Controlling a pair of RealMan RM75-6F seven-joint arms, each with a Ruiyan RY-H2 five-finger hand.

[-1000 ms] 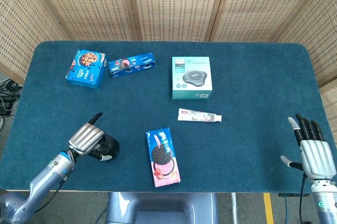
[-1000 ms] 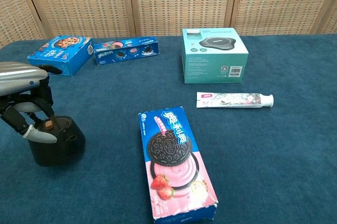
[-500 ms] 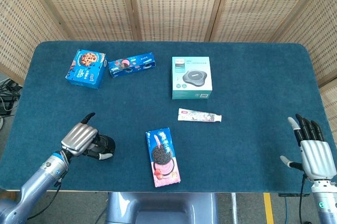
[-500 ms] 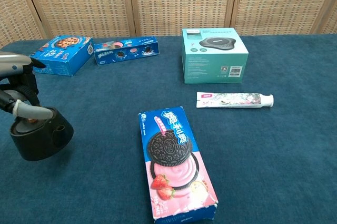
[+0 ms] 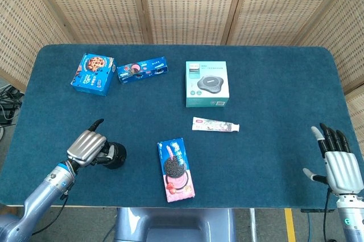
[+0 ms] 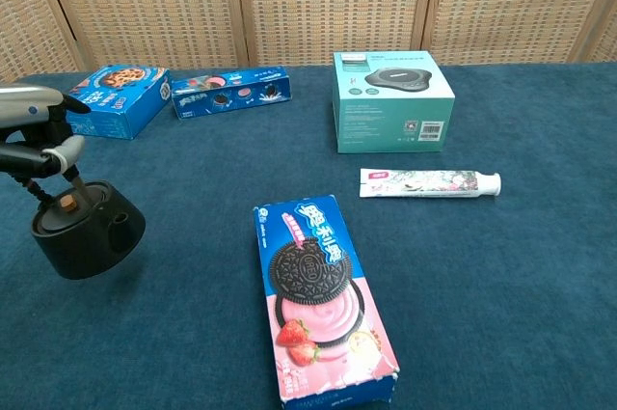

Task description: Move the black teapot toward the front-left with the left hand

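The black teapot hangs just above the front left of the blue table, a small brown knob on its lid. My left hand sits just left of and above it, fingers curled over the thin wire handle that rises from the pot. In the chest view the pot looks slightly tilted under the hand. My right hand hovers at the table's front right corner, fingers spread and holding nothing; only the head view shows it.
A pink and blue Oreo box lies right of the teapot. Further back are a toothpaste tube, a teal box and two blue cookie boxes. The table's front edge runs close behind the left hand.
The left hand carried the teapot leftward, then a little back to the right and further from the front edge. Its fingers lifted the pot by the handle. The right hand stayed still.
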